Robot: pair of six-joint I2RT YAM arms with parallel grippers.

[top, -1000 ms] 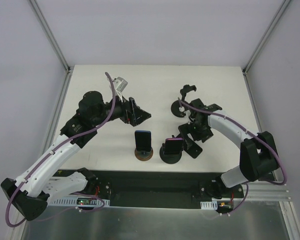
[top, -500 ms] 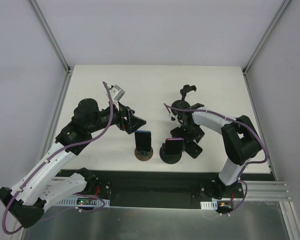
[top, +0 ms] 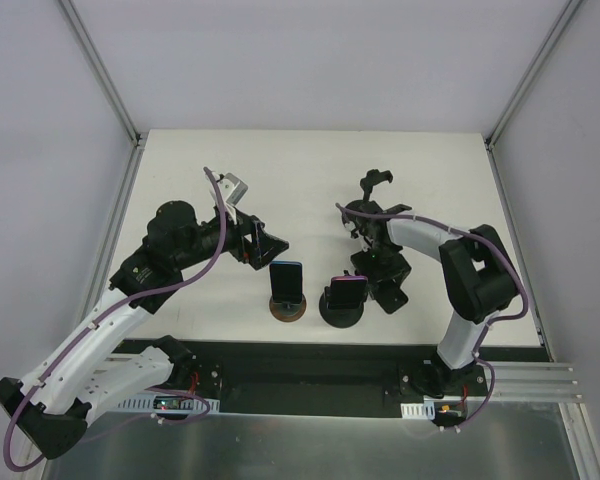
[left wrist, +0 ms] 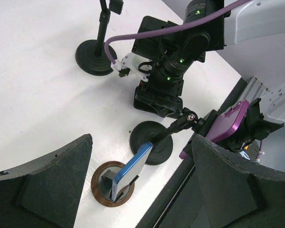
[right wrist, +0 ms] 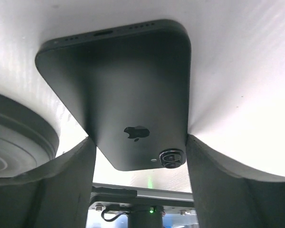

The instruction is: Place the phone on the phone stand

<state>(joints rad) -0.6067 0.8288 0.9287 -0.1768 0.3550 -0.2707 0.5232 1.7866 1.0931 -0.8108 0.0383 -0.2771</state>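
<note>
A black phone (right wrist: 118, 85) lies back up on the white table, also seen in the top view (top: 392, 299). My right gripper (top: 379, 277) is low over it, open, with a finger (right wrist: 213, 180) close along each long edge. An empty black clamp stand (top: 368, 200) stands just behind it. A blue phone (top: 286, 279) leans in a wooden-base stand (top: 288, 310). A purple phone (top: 346, 292) sits in a black stand (top: 340, 316). My left gripper (top: 268, 241) hovers open and empty above and left of the blue phone (left wrist: 133, 168).
The left wrist view shows the wooden stand (left wrist: 100, 184), the black stand's base (left wrist: 149, 142), the purple phone (left wrist: 225, 126) and the empty stand's base (left wrist: 95, 57). A black rail (top: 300, 370) runs along the table's near edge. Frame posts stand at the back corners.
My right gripper has swung in and come down over the black phone, its fingers now at the phone's sides. My left gripper has drawn back slightly toward the left.
</note>
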